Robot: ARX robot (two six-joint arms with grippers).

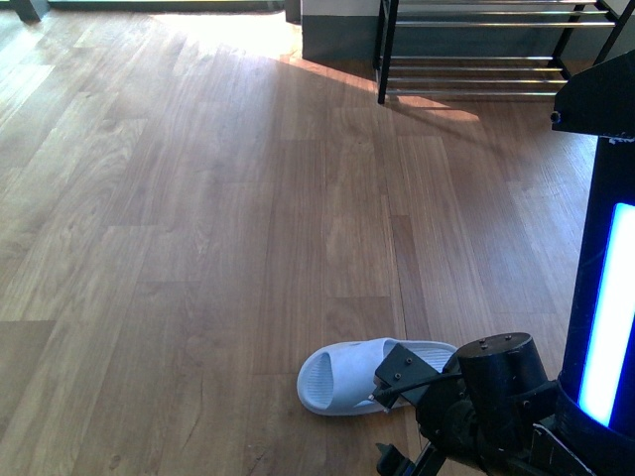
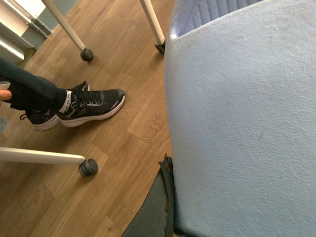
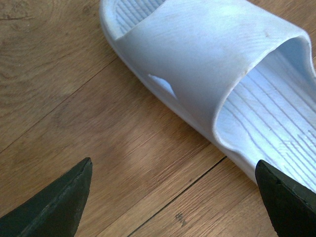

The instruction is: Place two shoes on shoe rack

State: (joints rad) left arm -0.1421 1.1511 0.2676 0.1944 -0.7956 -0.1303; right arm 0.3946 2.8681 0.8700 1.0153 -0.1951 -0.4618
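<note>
Mia: Where is the shoe?

Tom: In the front view, a pale blue sandal (image 1: 342, 375) lies flat on the wood floor (image 1: 198, 248). It is low in the picture, a bit right of the middle. The black right arm (image 1: 491, 392) hangs over its right end and hides that part.

Mia: And the shoe rack?

Tom: The shoe rack (image 1: 476, 59) stands at the upper right of that picture, well apart from the sandal. It has a black frame and shiny rods.

Mia: Is the right hand holding the sandal?

Tom: No. In the right wrist view, the right gripper (image 3: 173, 202) has its two black fingers (image 3: 59, 205) wide apart. One is over bare floor. The other is by the sandal's ribbed inside, but I cannot tell if it touches.

Mia: What about the left hand?

Tom: In the left wrist view, a second sandal (image 2: 242, 123) is very close to the camera and fills about the right half of the picture. It is pale blue and bumpy. A black piece of the left gripper (image 2: 157, 207) sits right along its edge. Those fingers are shut, but I cannot tell if they are squeezing it.

Mia: Anything else?

Tom: A person's black sneakers (image 2: 91, 104) rest on the floor near white legs with little wheels (image 2: 88, 168). In the front view, the robot's body (image 1: 617, 317) glows blue at the right edge.
</note>
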